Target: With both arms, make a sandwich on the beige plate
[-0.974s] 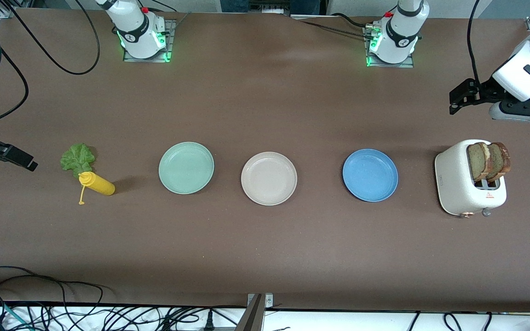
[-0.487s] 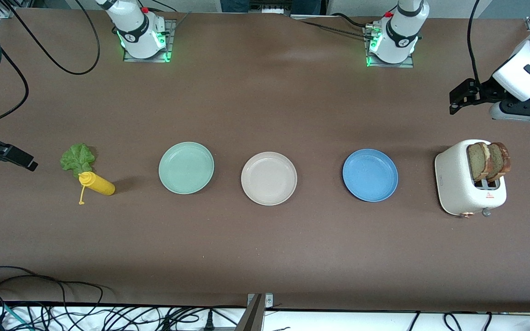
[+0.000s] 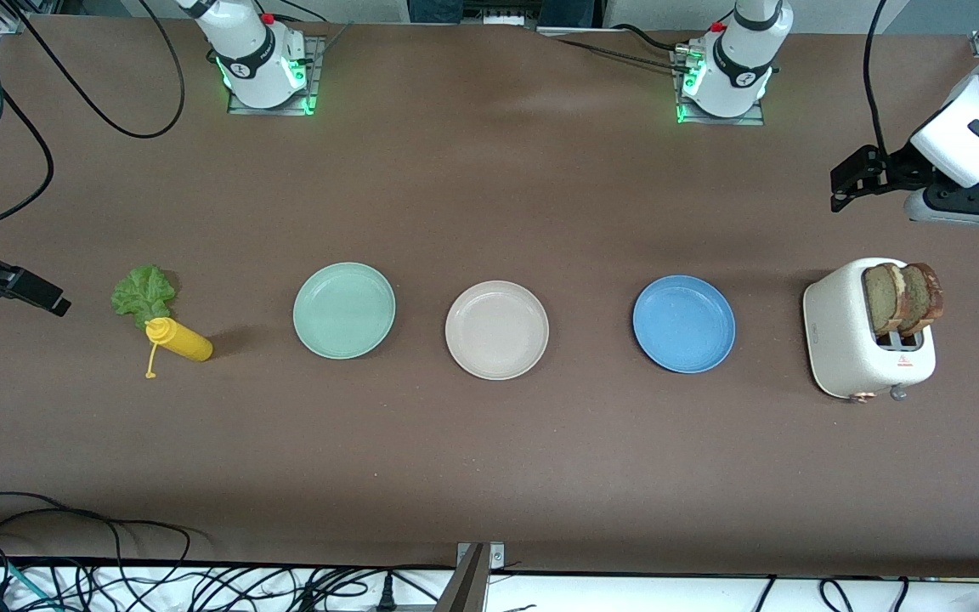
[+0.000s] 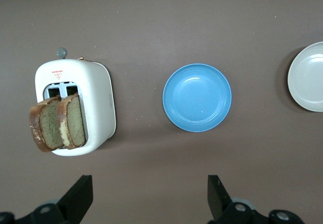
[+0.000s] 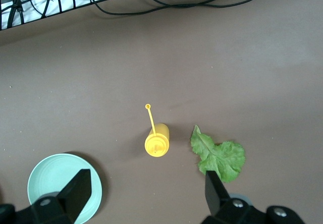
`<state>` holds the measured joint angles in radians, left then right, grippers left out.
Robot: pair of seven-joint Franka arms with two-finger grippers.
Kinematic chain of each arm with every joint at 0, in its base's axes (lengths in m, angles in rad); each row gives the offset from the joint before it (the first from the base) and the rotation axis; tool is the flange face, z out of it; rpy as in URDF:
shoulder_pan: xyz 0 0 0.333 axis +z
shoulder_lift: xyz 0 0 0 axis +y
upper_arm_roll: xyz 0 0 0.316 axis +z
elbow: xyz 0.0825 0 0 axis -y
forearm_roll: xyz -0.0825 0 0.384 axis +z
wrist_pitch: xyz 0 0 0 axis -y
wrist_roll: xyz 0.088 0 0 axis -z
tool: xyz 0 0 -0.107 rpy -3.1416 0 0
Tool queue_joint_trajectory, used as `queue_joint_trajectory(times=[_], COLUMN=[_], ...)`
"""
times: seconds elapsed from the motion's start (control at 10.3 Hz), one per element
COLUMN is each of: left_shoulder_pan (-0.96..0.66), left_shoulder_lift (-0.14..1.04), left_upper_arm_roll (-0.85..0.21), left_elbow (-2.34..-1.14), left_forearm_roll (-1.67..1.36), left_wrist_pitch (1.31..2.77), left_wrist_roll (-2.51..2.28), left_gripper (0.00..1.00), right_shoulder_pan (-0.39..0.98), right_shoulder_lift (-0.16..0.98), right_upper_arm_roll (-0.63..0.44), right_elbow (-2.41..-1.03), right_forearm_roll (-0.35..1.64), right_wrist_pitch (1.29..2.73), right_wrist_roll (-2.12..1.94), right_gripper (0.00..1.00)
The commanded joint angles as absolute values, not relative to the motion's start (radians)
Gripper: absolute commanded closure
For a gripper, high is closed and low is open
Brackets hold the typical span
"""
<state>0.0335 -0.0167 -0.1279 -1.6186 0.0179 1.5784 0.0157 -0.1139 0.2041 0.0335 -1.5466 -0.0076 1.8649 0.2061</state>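
The beige plate (image 3: pixel 496 330) (image 4: pixel 309 76) lies bare in the middle of the table, between a mint green plate and a blue one. Two brown bread slices (image 3: pixel 902 297) (image 4: pixel 58 123) stand upright in the white toaster (image 3: pixel 868 340) (image 4: pixel 96 108) at the left arm's end. A ruffled lettuce leaf (image 3: pixel 143 293) (image 5: pixel 219 157) lies flat on the table at the right arm's end. My left gripper (image 3: pixel 842 187) (image 4: pixel 150 188) hangs open and holds nothing, over bare table near the toaster. My right gripper (image 3: pixel 48 299) (image 5: pixel 147 181) is open too, over the table beside the lettuce.
A yellow squeeze bottle (image 3: pixel 177 340) (image 5: pixel 157 142) stands touching the lettuce, nearer the front camera. The mint green plate (image 3: pixel 343 310) (image 5: pixel 55 183) and the blue plate (image 3: pixel 683 323) (image 4: pixel 197 98) flank the beige one. Cables hang along the table's front edge (image 3: pixel 116 561).
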Motion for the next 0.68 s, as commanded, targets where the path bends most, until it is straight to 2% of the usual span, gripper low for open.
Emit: queue_joint_trajectory(times=[0.0, 0.58], left_shoulder_pan=[0.046, 0.046], left_shoulder_lift=[-0.003, -0.003], left_upper_arm_roll=[-0.133, -0.133], left_elbow=[-1.588, -1.586], left_forearm_roll=[-0.011, -0.011], left_wrist_pitch=[1.555, 1.555], left_wrist_roll=[0.023, 0.023], left_gripper=[0.00, 0.00], right_shoulder_pan=[-0.115, -0.115], right_shoulder_lift=[0.195, 0.190], right_upper_arm_roll=[0.037, 0.035], right_elbow=[-1.554, -1.552], right_forearm_roll=[-0.009, -0.009], right_wrist_pitch=[1.858, 1.838], right_wrist_roll=[0.224, 0.224], right_gripper=[0.00, 0.00])
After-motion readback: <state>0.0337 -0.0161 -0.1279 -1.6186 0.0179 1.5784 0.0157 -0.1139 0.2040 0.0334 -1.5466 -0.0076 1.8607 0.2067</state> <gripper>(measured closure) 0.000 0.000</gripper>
